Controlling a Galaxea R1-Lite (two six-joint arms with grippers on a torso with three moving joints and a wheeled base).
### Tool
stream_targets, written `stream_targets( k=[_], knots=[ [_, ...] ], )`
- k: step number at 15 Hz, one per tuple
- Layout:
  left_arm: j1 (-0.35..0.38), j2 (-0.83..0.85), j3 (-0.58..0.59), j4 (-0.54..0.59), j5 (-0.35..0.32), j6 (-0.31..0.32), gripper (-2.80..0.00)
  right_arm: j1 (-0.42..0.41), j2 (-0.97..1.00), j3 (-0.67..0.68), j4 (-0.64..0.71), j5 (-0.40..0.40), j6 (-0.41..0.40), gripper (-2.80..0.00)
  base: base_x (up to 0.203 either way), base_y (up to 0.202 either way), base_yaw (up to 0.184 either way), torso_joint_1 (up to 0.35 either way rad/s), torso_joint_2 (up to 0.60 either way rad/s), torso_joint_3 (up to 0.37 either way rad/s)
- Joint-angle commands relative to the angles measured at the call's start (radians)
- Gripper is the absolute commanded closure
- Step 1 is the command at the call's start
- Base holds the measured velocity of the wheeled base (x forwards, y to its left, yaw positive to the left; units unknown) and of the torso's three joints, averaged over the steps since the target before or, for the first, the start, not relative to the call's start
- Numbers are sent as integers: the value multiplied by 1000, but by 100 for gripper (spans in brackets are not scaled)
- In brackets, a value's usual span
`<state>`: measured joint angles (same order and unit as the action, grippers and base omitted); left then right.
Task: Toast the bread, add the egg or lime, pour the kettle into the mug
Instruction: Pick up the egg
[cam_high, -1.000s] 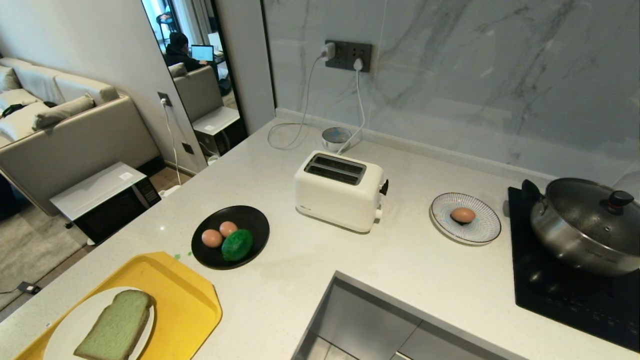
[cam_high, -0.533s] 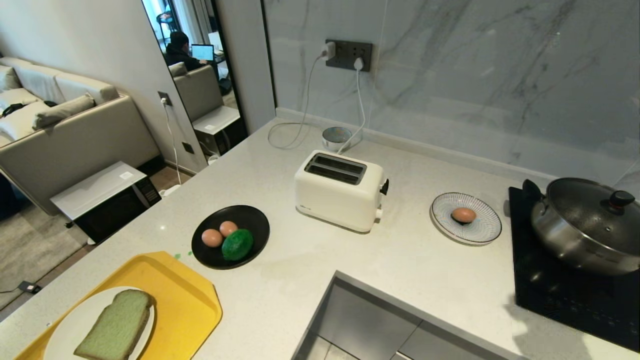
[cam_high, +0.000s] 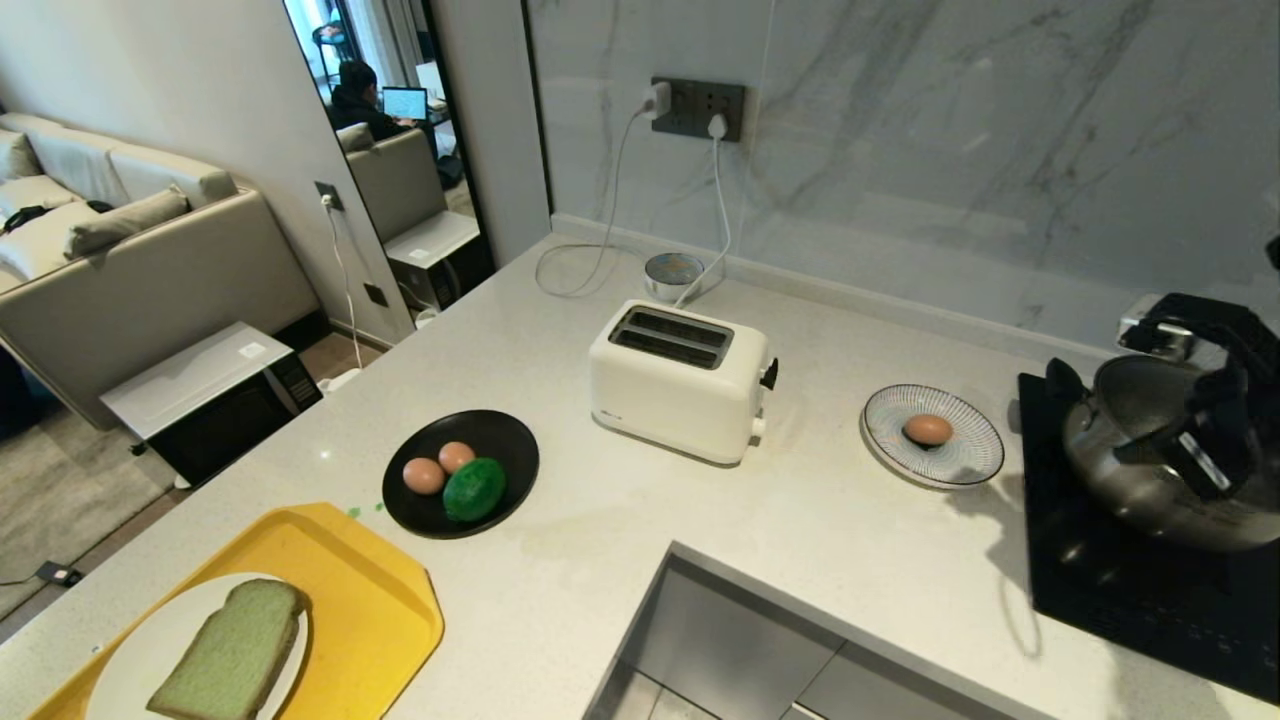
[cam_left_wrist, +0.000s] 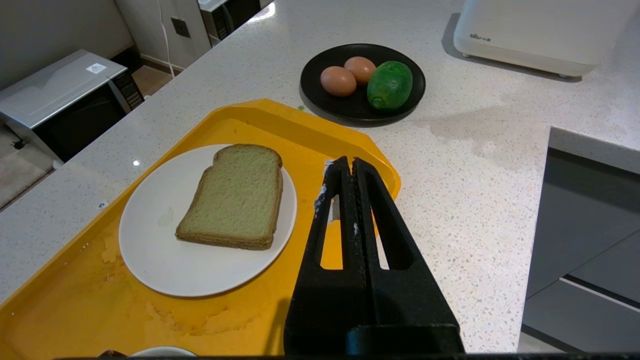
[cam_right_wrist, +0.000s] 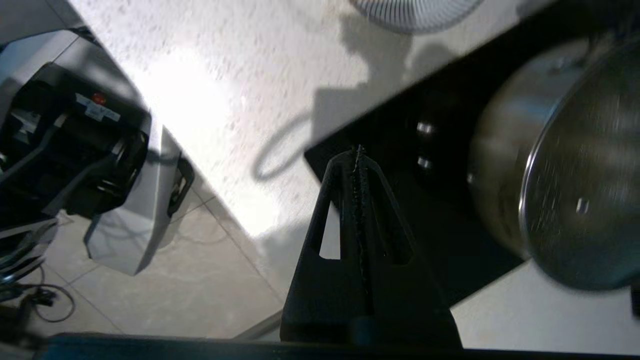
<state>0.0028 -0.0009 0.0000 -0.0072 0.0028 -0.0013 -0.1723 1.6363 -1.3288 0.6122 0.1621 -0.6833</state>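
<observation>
The bread (cam_high: 232, 650) lies flat on a white plate (cam_high: 130, 660) in the yellow tray (cam_high: 370, 600) at the near left. Two eggs (cam_high: 424, 476) and the lime (cam_high: 474, 489) share a black plate (cam_high: 505, 435); a third egg (cam_high: 927, 430) sits on a striped plate (cam_high: 975, 460). My left gripper (cam_left_wrist: 351, 161) is shut and empty, hanging over the tray's edge beside the bread (cam_left_wrist: 235, 195). My right gripper (cam_right_wrist: 358, 150) is shut and empty above the corner of the black hob; its arm (cam_high: 1210, 400) stands in front of the pot. Kettle and mug are out of view.
A white two-slot toaster (cam_high: 680, 385) stands mid-counter, slots empty, plugged into the wall. A lidded steel pot (cam_high: 1130, 440) sits on the hob (cam_high: 1100, 570) at the right. The counter's inner corner is at the near edge, with grey cabinet fronts below. A person sits far back in the room.
My right arm has swung down into the head view at the right, now covering part of the pot and casting a shadow on the counter. Nothing on the counter has moved.
</observation>
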Motion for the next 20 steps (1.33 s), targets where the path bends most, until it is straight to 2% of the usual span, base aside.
stream_targets(
  k=[1, 3, 4, 7, 9, 11, 12, 14, 20],
  knots=[
    [0, 1, 0, 0, 0, 0, 0, -25, 203, -118, -12, 54, -128, 0, 0, 0, 0, 0, 0, 0],
    [0, 1, 0, 0, 0, 0, 0, -44, 315, -228, -18, 125, -239, 0, 0, 0, 0, 0, 0, 0],
    [0, 1, 0, 0, -1, 0, 0, -47, 373, -287, -19, 144, -267, -280, 0, 0, 0, 0, 0, 0],
    [0, 1, 0, 0, 0, 0, 0, -50, 562, -512, -16, 171, -340, -280, 0, 0, 0, 0, 0, 0],
    [0, 1, 0, 0, 0, 0, 0, -51, 680, -626, -16, 209, -478, -280, 0, 0, 0, 0, 0, 0],
    [0, 1, 0, 0, 0, 0, 0, -54, 722, -654, -13, 228, -644, -280, 0, 0, 0, 0, 0, 0],
    [0, 1, 0, 0, -1, 0, 0, -56, 731, -657, -12, 229, -683, -280, 0, 0, 0, 0, 0, 0],
    [0, 1, 0, 0, 0, 0, 0, -56, 732, -659, -12, 231, -711, -280, 0, 0, 0, 0, 0, 0],
    [0, 1, 0, 0, 0, 0, 0, -40, 781, -668, -64, 234, -713, -280, 0, 0, 0, 0, 0, 0]
  ],
)
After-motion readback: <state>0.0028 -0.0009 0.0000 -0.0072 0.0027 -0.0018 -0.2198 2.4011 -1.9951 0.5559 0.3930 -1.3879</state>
